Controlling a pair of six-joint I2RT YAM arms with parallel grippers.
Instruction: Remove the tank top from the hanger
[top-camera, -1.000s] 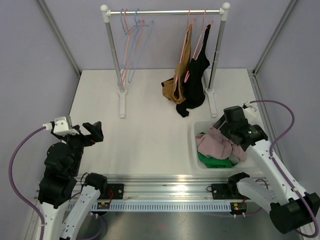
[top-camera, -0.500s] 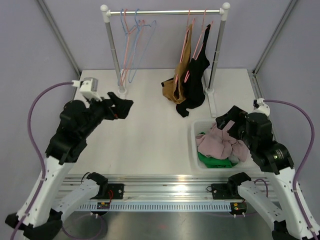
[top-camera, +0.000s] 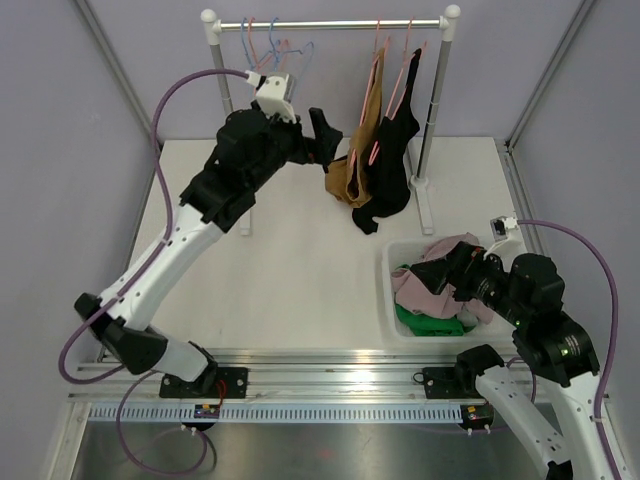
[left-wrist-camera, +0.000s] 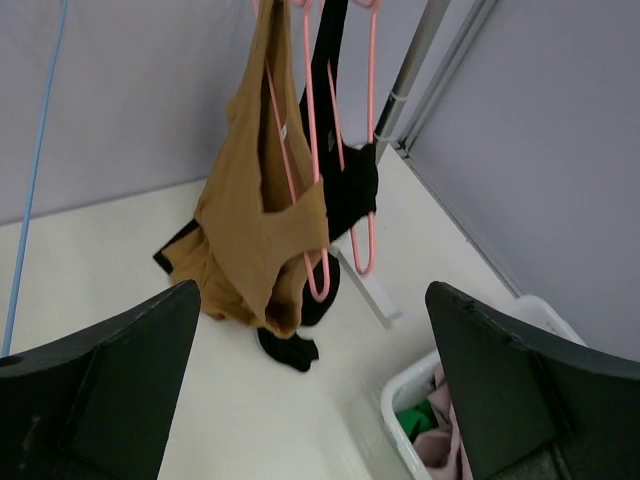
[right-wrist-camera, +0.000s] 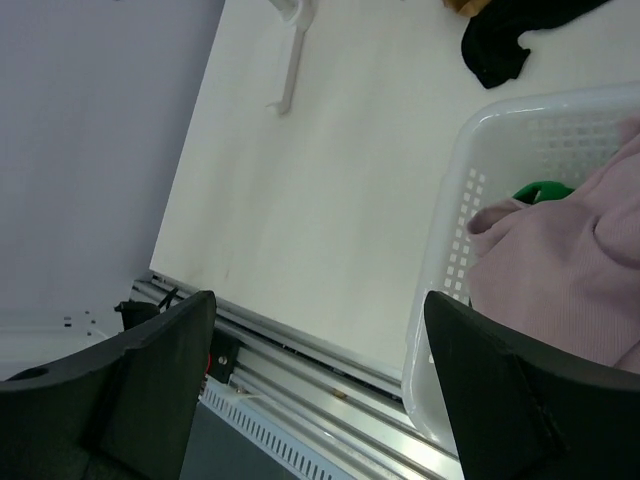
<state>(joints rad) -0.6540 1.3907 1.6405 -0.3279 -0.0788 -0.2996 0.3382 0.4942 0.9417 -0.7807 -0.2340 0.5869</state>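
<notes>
Two tank tops hang on pink hangers at the right end of the rack rail (top-camera: 330, 24): a brown one (top-camera: 362, 140) and a black one (top-camera: 392, 165), both trailing onto the table. My left gripper (top-camera: 325, 140) is raised just left of the brown top, open and empty. The left wrist view shows the brown top (left-wrist-camera: 255, 230), the black top (left-wrist-camera: 345, 180) and a pink hanger (left-wrist-camera: 318, 200) ahead of the open left gripper (left-wrist-camera: 315, 380). My right gripper (top-camera: 440, 270) hovers open over the basket's left side; the right wrist view shows nothing between its jaws (right-wrist-camera: 320, 370).
A white basket (top-camera: 388, 290) at the front right holds a pink garment (top-camera: 430, 285) and a green one (top-camera: 425, 322); its perforated wall (right-wrist-camera: 450, 250) shows in the right wrist view. Empty pink and blue hangers (top-camera: 265, 90) hang at the rail's left end. The rack's feet (top-camera: 243, 200) rest on the table.
My left arm rose from the near left and swung far forward to the rack beside the brown top. The right gripper rose higher over the basket's left side, jaws wider.
</notes>
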